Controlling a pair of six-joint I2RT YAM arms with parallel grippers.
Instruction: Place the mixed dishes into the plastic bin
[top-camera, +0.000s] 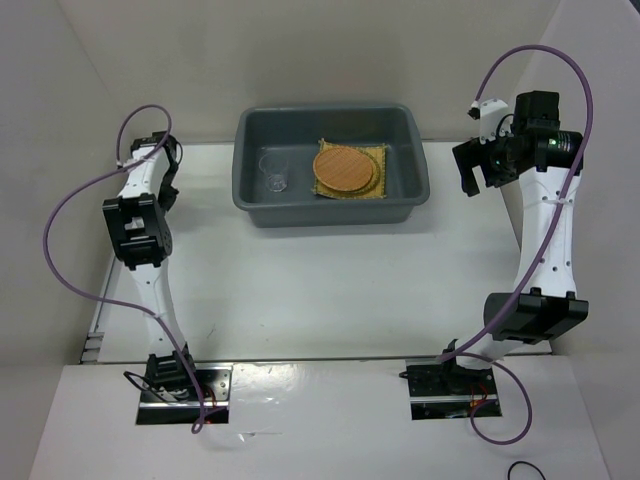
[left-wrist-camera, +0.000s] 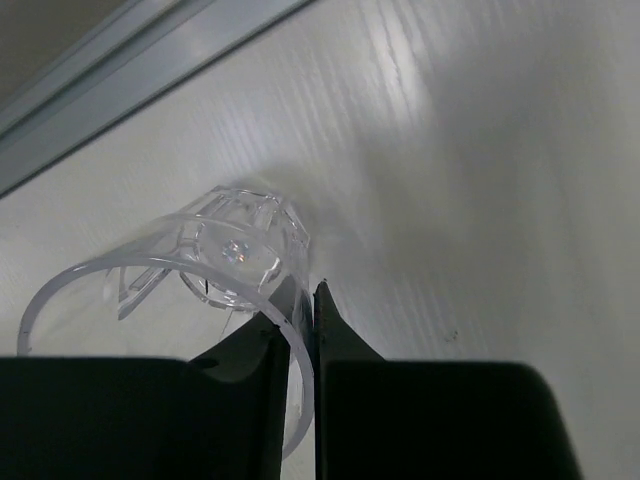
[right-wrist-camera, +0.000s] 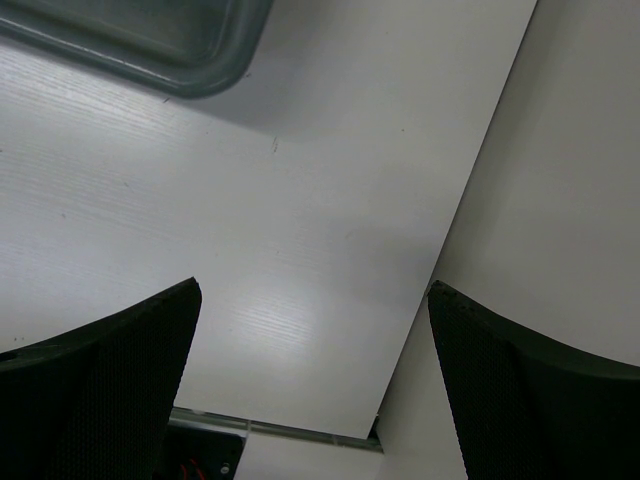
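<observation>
The plastic bin (top-camera: 330, 212) stands at the back middle of the table. Inside it a round orange woven plate (top-camera: 345, 168) lies on a yellow woven mat (top-camera: 377, 155), and a clear cup (top-camera: 273, 175) stands at the bin's left end. A second clear cup (left-wrist-camera: 200, 260) stands upright on the table in the left wrist view. My left gripper (left-wrist-camera: 312, 300) is shut on its rim wall, one finger inside and one outside. The left arm (top-camera: 140, 215) hides this cup from above. My right gripper (top-camera: 478, 175) hangs open and empty to the right of the bin (right-wrist-camera: 150, 45).
White walls close in the table on the left, back and right. A metal rail (left-wrist-camera: 120, 60) runs along the table's edge just beyond the held cup. The table's right edge (right-wrist-camera: 470, 200) meets the wall beneath my right gripper (right-wrist-camera: 313, 288).
</observation>
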